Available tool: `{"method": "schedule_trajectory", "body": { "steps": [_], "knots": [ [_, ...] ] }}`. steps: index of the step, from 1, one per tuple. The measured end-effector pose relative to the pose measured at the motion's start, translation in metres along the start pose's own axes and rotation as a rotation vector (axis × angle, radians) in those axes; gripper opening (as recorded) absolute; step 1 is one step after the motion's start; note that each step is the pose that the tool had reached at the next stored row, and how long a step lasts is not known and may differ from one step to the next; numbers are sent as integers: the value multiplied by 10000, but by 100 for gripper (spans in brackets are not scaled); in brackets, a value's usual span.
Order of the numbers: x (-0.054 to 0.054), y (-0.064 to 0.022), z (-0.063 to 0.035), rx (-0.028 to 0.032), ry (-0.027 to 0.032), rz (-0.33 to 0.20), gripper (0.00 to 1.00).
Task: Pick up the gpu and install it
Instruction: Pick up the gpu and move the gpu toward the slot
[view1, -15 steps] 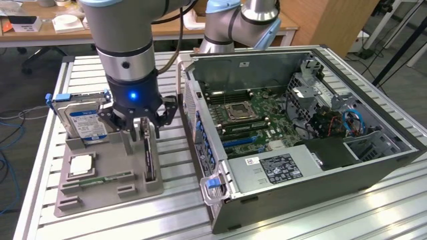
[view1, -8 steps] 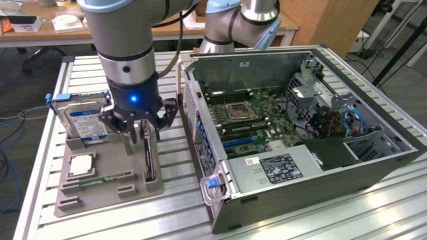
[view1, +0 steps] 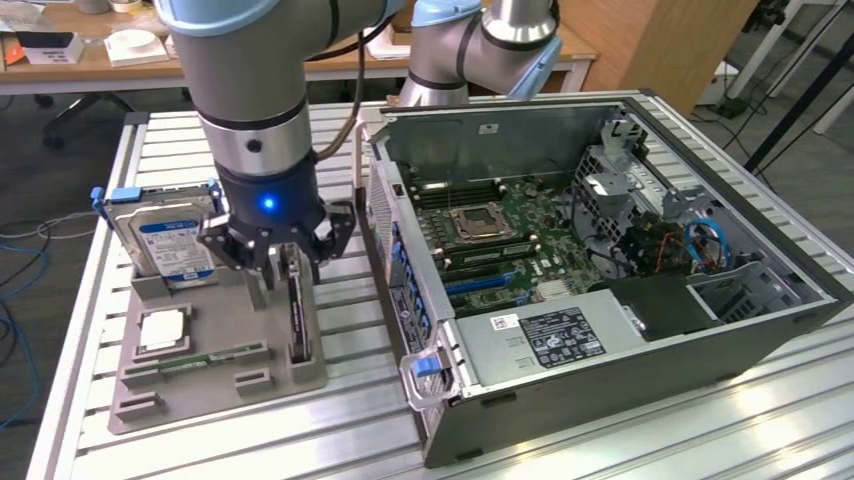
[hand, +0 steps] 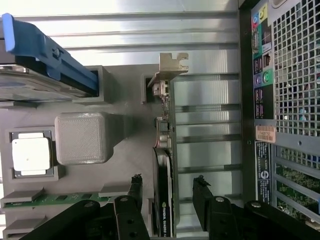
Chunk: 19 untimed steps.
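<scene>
— What sits at the exterior view's left?

— A grey holder tray (view1: 200, 388) on the slatted metal tabletop (view1: 641, 445). At its far end a silver hard drive (view1: 163, 245) with a blue label stands on edge. Nearer the camera lie a square processor chip (view1: 160, 328) and a slim green memory stick (view1: 214, 357), each in its own recess.

— And the gpu?

— The gpu (view1: 299, 318) stands on edge in a slot along the tray's right side and looks blade-thin from above. In the wrist view, its metal end bracket (hand: 172, 67) is at the end farther from the fingers (hand: 135, 192).

— Is it gripped?

— No. The arm (view1: 247, 100) hangs straight down over it with a blue light lit near the wrist. The jaws are spread wide and straddle the card. One finger is on the processor's side and the other on the computer's side. A gap shows between each finger and the card.

— And further right?

— The open computer case (view1: 641, 385) lies on its side just beside the tray. Its motherboard (view1: 494, 235) faces up, with blue expansion slots (view1: 481, 284) near the tray-side wall. The gpu is in the tray, not in the case.
</scene>
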<state>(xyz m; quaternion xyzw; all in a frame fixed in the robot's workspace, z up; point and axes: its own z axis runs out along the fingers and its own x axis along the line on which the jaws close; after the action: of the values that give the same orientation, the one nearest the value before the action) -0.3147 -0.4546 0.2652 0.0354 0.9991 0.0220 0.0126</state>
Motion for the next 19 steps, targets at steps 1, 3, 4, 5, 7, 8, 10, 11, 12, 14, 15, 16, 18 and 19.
{"method": "schedule_trajectory", "body": {
  "steps": [1, 3, 4, 5, 7, 8, 10, 11, 12, 14, 15, 16, 18, 19],
  "knots": [
    [0, 0, 7, 0, -1, 0, 53],
    [0, -1, 21, -1, 0, 0, 53],
    [1, -1, 27, 0, -1, 0, 53],
    [1, -2, 34, 0, -1, 0, 53],
    [1, -2, 47, 0, 0, 0, 53],
    [1, -3, 54, 1, 0, 0, 53],
    [1, -3, 68, 0, -1, 0, 53],
    [2, -4, 74, 0, -1, 0, 53],
    [2, -4, 81, 0, -1, 0, 53],
    [2, -4, 94, 0, -1, 0, 53],
    [2, -5, 102, 0, -1, 0, 53],
    [2, -5, 109, 0, -1, 0, 53],
    [3, -6, 123, 0, 0, 0, 53],
    [3, -6, 130, 0, 0, 0, 53]
  ]
}}
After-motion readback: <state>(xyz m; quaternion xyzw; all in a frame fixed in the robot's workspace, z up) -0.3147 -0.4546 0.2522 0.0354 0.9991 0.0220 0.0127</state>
